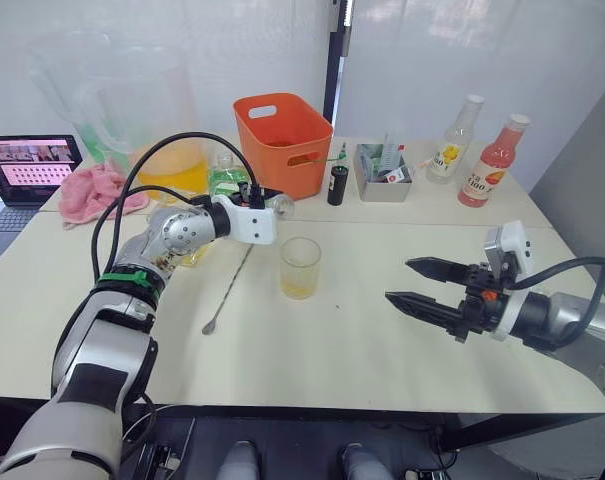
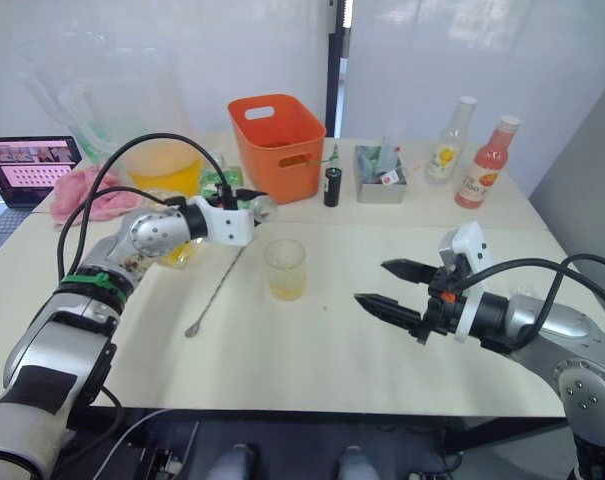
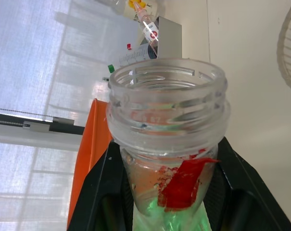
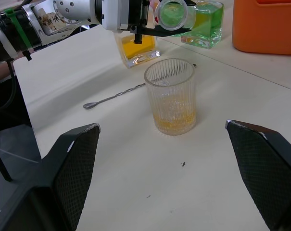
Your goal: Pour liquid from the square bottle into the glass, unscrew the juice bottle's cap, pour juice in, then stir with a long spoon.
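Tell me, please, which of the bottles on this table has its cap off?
The square bottle gripped in the left gripper: its threaded mouth is bare and open, while the two bottles at the far right keep their caps.

Left pincer grips the uncapped square bottle.

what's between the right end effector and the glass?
Bare tabletop. In the right wrist view nothing lies between the open right end effector and the glass; the long spoon lies on the glass's far side.
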Available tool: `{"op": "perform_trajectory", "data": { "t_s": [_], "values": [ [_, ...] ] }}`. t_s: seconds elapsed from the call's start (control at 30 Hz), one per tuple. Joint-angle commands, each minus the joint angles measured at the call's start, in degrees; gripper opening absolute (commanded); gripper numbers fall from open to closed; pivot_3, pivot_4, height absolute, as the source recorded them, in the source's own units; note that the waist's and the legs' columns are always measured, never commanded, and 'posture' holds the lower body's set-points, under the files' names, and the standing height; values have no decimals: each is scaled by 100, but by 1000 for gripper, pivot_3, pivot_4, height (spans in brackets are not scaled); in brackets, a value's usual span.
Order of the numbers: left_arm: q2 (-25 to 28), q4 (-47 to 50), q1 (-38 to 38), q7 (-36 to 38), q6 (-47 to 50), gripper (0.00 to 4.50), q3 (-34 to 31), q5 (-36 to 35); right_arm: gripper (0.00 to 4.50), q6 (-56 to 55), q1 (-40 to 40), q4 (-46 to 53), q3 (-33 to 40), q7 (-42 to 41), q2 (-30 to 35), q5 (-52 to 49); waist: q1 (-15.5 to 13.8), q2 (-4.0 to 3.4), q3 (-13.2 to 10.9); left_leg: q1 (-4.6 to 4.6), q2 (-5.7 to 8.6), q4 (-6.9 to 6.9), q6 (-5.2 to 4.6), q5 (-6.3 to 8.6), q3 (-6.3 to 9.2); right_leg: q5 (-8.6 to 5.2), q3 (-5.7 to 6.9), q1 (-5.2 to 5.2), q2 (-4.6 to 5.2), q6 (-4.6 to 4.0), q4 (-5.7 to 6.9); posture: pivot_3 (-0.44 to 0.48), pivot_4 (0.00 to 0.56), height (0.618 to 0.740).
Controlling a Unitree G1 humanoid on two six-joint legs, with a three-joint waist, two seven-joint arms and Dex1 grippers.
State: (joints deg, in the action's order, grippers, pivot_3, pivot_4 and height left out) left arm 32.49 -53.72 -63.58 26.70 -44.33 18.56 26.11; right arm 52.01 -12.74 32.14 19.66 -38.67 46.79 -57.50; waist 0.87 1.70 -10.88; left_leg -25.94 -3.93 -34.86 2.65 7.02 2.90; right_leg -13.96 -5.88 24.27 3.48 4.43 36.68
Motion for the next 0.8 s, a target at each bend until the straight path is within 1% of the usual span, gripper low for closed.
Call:
{"op": "perform_trajectory", "data": {
  "t_s": [0.03,0.2,0.4,0.8],
  "values": [
    [4,96,-297,-432,-274,1280,-17,166,4418,-91,-31,170,180,73,79,-109,-2,0,0,0,0,0,0,0,0,0,0,0,0,0,0,0,150,738],
    [-29,29,-288,-760,-471,1280,147,465,4418,-115,-15,199,147,122,68,-98,-2,0,0,0,0,-1,0,0,0,0,0,0,0,0,1,0,150,738],
    [-7,-46,-376,-1299,-587,1280,366,948,4418,-125,38,190,176,4,204,-69,-4,0,0,0,1,-1,1,-1,0,1,0,0,0,1,2,0,150,738],
    [162,-91,-545,-2300,-696,1280,673,1705,4418,-157,9,188,165,109,211,-73,-3,0,0,0,2,-2,2,-1,1,2,0,0,0,3,4,0,150,738]
  ]
}}
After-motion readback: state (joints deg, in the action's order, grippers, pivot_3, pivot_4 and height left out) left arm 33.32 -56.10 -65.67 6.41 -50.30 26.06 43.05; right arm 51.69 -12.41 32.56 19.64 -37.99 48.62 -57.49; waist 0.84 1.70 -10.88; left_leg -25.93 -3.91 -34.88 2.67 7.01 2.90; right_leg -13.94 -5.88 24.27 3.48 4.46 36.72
